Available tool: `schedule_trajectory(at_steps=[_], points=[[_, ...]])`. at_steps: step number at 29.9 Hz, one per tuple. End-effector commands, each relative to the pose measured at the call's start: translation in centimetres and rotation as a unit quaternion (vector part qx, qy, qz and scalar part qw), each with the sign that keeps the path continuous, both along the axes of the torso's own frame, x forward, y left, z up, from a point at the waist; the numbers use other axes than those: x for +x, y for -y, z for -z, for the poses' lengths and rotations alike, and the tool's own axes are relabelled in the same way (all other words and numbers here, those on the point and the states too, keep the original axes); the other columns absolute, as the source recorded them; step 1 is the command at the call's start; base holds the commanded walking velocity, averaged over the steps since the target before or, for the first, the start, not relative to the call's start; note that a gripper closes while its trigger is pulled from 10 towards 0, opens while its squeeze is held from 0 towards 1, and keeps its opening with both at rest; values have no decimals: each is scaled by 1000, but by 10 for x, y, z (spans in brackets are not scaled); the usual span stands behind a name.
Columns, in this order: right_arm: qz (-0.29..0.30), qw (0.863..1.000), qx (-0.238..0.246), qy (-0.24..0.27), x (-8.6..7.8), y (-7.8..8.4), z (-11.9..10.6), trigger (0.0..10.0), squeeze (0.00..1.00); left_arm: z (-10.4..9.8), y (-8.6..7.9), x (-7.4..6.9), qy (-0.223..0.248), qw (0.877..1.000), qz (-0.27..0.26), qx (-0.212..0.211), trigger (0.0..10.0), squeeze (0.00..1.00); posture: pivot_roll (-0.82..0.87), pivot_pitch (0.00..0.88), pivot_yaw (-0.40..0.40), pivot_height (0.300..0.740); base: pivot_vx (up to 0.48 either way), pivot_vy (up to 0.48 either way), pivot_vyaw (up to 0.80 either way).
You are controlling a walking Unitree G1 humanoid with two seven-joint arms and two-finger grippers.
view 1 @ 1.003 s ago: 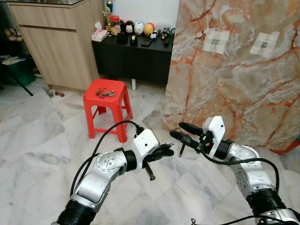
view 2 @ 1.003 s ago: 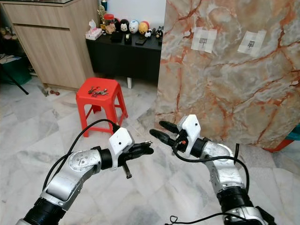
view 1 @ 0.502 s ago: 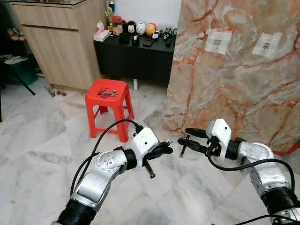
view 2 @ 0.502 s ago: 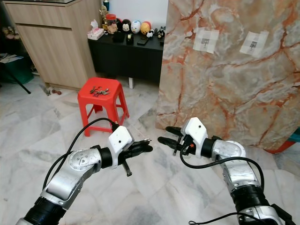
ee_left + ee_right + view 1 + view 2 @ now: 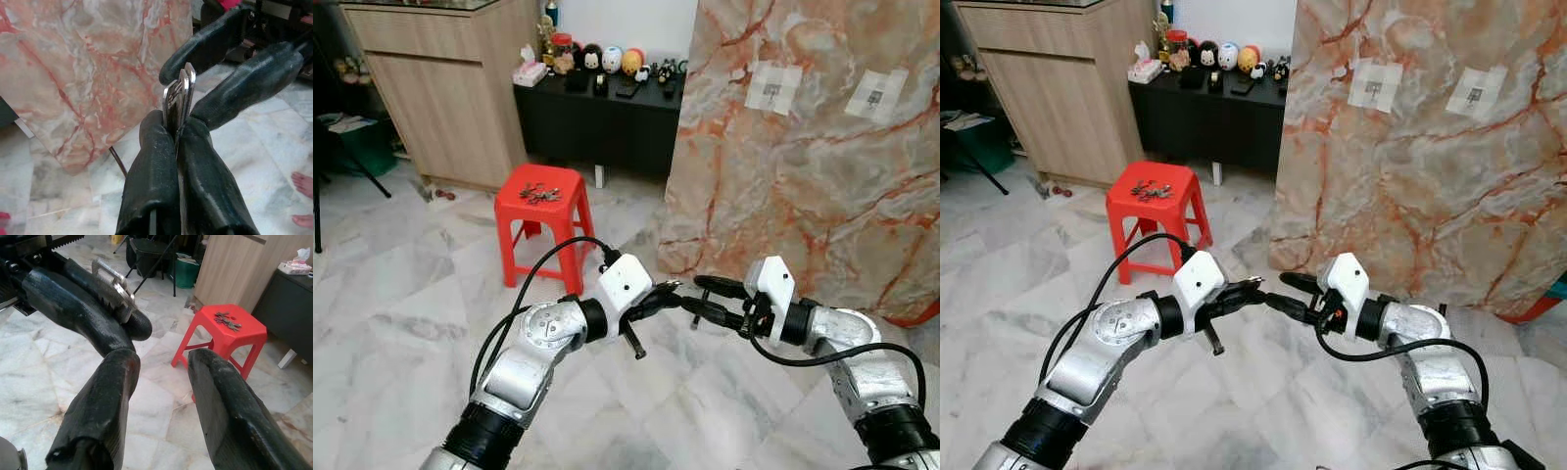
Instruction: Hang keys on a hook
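My left hand (image 5: 668, 292) is pinched on a metal clip (image 5: 179, 95); my right hand (image 5: 705, 297) is spread wide around its tip. Keys (image 5: 540, 194) lie mid-top of the red stool (image 5: 543, 204). Judgement: close right squarely before left lets go.

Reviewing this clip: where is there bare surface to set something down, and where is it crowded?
Bare marble floor lies open between the red stool and the wooden cabinet. The stool's top has bare edges around the keys at its middle. The black sideboard top is crowded with figurines. The left gripper, clamping a metal hook, nearly meets the open right gripper.
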State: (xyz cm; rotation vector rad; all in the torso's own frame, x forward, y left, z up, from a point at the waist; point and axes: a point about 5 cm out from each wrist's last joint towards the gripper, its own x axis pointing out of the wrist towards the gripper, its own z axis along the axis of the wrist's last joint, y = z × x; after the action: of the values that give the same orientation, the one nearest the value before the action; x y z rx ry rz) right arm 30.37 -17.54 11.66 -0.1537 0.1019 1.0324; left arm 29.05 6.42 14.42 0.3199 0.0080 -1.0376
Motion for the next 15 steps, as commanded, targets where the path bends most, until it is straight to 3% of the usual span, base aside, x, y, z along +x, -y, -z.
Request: schedule_trajectory(at_steps=[1, 15], points=[[0, 1000, -2, 22, 1, 0, -8, 10000, 0, -1, 6, -1, 4, 1000, 14, 2, 10000, 0, 88, 0, -52, 740, 0, 0, 0], [35, 998, 18, 52, 11, 1, -22, 10000, 0, 1, 7, -3, 4, 1000, 19, 7, 10000, 0, 91, 0, -58, 740, 0, 0, 0]])
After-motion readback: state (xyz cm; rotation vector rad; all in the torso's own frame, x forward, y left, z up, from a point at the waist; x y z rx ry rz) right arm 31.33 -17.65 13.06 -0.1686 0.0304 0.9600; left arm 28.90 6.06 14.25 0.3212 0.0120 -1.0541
